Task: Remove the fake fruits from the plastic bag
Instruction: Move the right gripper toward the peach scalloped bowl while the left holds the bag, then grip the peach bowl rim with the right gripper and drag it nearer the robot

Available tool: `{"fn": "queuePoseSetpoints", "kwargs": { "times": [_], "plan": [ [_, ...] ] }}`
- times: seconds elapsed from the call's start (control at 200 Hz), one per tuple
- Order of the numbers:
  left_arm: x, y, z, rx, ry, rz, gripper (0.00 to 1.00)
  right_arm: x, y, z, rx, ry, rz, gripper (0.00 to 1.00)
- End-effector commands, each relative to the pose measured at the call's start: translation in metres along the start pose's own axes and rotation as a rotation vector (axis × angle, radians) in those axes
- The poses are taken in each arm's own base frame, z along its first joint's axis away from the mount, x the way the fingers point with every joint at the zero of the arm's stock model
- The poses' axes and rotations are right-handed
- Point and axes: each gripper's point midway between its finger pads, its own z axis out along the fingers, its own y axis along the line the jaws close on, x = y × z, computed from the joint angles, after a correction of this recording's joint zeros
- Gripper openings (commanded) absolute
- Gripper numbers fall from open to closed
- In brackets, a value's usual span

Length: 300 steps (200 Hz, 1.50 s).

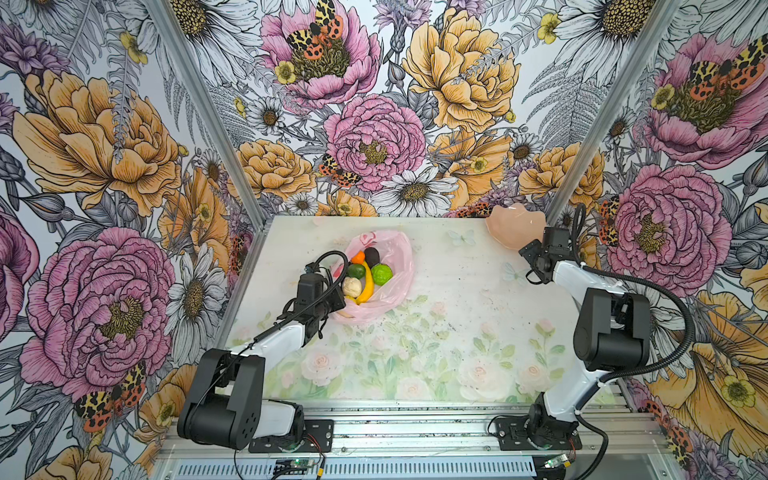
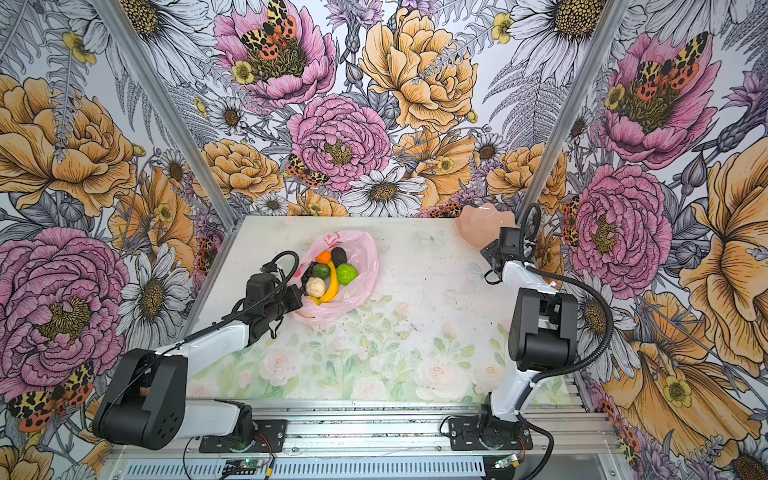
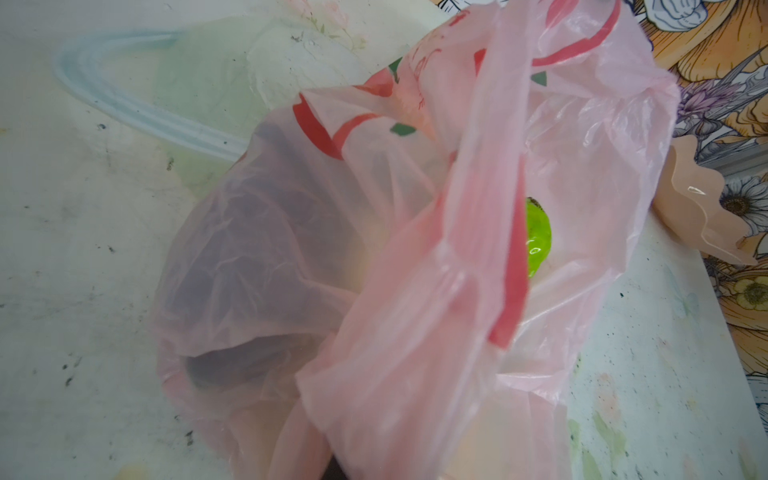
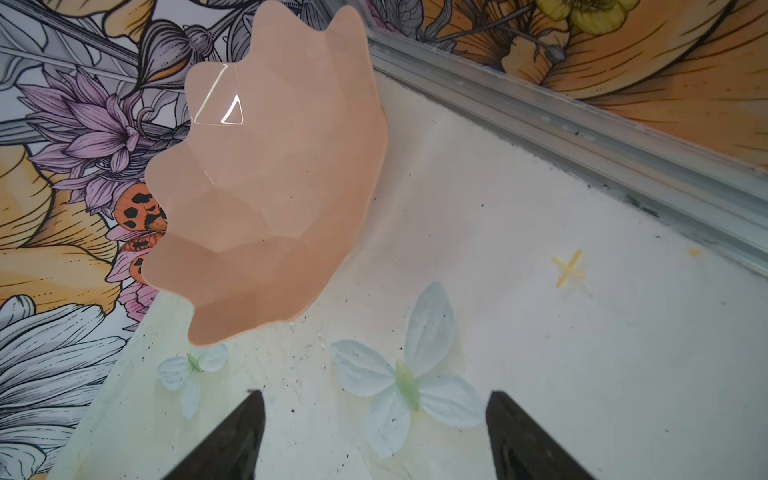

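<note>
the left gripper (image 1: 337,300) is pinched tight on the near-left rim of the plastic bag (image 1: 399,257) in both top views. the bag lies mouth-open on the table (image 1: 457,324). inside it sit the fake fruits (image 1: 365,278): banana (image 1: 366,286), orange (image 1: 358,257), avocado (image 1: 372,255), dark lime (image 1: 356,271), bright lime (image 1: 381,274) and cream knobbly piece (image 1: 351,286). the right gripper (image 1: 527,252) hangs well right of the bag, beside a peach bowl (image 1: 515,230).

from the left wrist, bag film (image 3: 415,291) bunches toward the camera, with the bright lime (image 3: 538,237) peeking out.

from the right wrist, the right gripper (image 4: 376,432) has its jaws wide apart and nothing between them. the bowl (image 4: 270,187) is just beyond.
</note>
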Motion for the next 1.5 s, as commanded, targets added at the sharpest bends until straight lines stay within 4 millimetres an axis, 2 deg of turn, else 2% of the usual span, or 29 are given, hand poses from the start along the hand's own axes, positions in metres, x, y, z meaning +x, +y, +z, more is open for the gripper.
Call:
{"fn": "queuePoseSetpoints", "kwargs": {
  "times": [0.0,0.19,0.29,0.59,0.811,0.931,1.086,1.176,1.371,1.496],
  "plan": [
    [-0.018,-0.015,-0.004,0.035,-0.059,0.047,0.00,-0.028,0.031,0.010,-0.110,-0.065,0.109,0.85],
    [-0.019,-0.015,-0.003,0.035,-0.061,0.050,0.00,-0.029,0.034,0.041,-0.117,-0.041,0.187,0.81],
    [-0.019,-0.015,-0.002,0.033,-0.056,0.049,0.00,-0.028,0.035,0.051,-0.112,-0.034,0.212,0.78],
    [-0.019,-0.013,-0.001,0.027,-0.058,0.048,0.00,-0.016,0.021,0.085,-0.065,0.001,0.266,0.74],
    [-0.019,-0.011,0.000,0.021,-0.058,0.043,0.00,-0.010,0.025,0.108,-0.076,0.034,0.261,0.54],
    [-0.019,-0.010,0.001,0.020,-0.056,0.040,0.00,-0.009,0.022,0.112,-0.069,0.039,0.262,0.45],
    [-0.020,-0.009,-0.001,0.010,-0.061,0.040,0.00,-0.005,0.031,0.111,-0.100,0.054,0.249,0.25],
    [-0.022,-0.007,-0.004,0.001,-0.072,0.040,0.00,0.000,0.033,0.107,-0.115,0.061,0.247,0.18],
    [-0.022,-0.006,-0.005,-0.003,-0.077,0.041,0.01,0.005,0.037,0.091,-0.174,0.050,0.265,0.10],
    [-0.023,-0.005,-0.005,-0.010,-0.081,0.041,0.01,0.015,0.037,0.079,-0.210,0.073,0.274,0.08]
  ]
}}
